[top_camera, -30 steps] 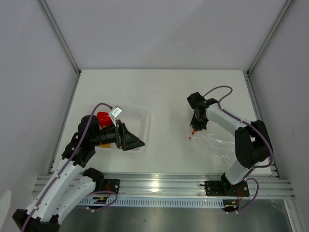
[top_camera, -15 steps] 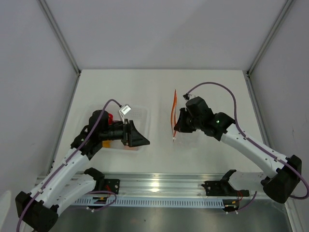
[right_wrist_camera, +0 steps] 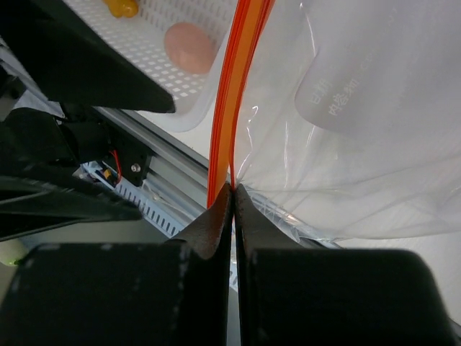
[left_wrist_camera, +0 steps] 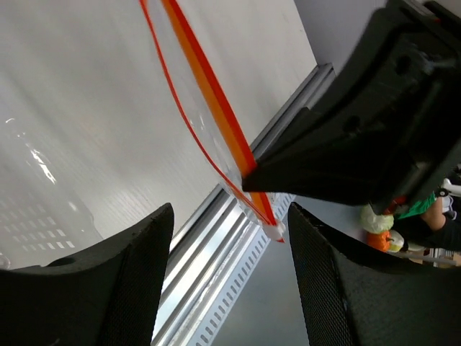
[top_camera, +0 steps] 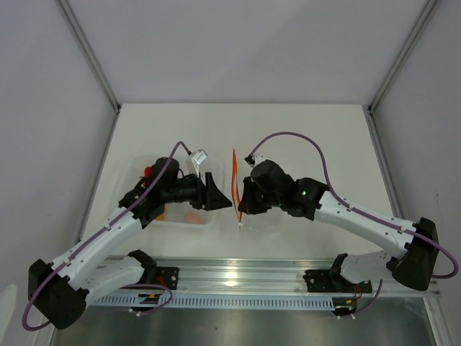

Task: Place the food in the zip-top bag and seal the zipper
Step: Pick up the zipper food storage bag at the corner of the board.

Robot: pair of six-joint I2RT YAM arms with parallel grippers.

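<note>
My right gripper [top_camera: 240,203] [right_wrist_camera: 233,190] is shut on the zip-top bag [right_wrist_camera: 346,108] at its orange zipper [top_camera: 235,180] [right_wrist_camera: 232,94] and holds the strip upright above the table. My left gripper [top_camera: 218,196] [left_wrist_camera: 230,277] is open, just left of the strip. The zipper's [left_wrist_camera: 205,90] lower corner shows between its fingers, touching neither pad. In the clear tray [top_camera: 205,222] lie food pieces: a red one [top_camera: 149,171] and an orange one [top_camera: 191,215]. The right wrist view shows a pinkish round one [right_wrist_camera: 189,47] and a yellow one [right_wrist_camera: 121,7] in the tray [right_wrist_camera: 155,83].
The aluminium rail [top_camera: 238,277] runs along the near table edge. Grey walls stand on both sides. The left arm reaches across the tray.
The right arm has carried the bag left, towards the tray, with the zipper now upright. The left gripper has moved right off the tray to meet it, and its jaws have narrowed a little.
</note>
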